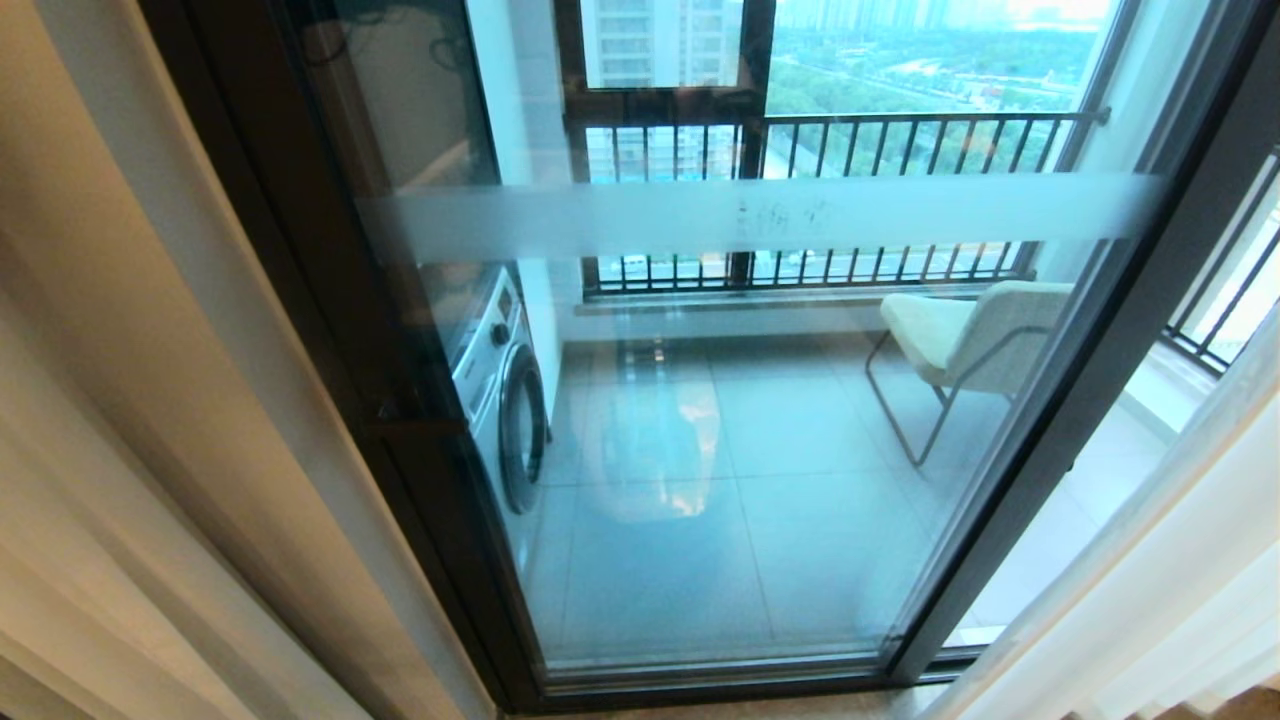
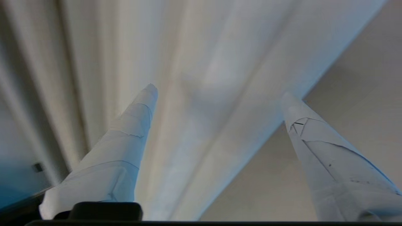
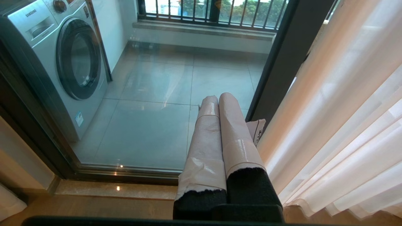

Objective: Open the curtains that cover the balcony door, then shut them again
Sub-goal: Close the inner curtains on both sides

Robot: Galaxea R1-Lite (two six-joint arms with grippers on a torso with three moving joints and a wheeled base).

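The balcony door point(image 1: 760, 420) is seen uncovered, with the curtains point(image 1: 1150, 600) gathered at both sides. The left gripper point(image 2: 216, 94) is shown spread wide before white folds, with nothing held. The right gripper point(image 3: 218, 99) is pressed shut and empty, near the right-hand curtain.

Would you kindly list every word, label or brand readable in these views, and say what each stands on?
"SAMSUNG": on the top panel of the silver front-loading washing machine.
Small white sticker low on that machine's front: too small to read.
Faint scribble on the frosted white band of the glass balcony door: not legible.
Black marks on the white tag beside the paper-wrapped right gripper: unreadable.
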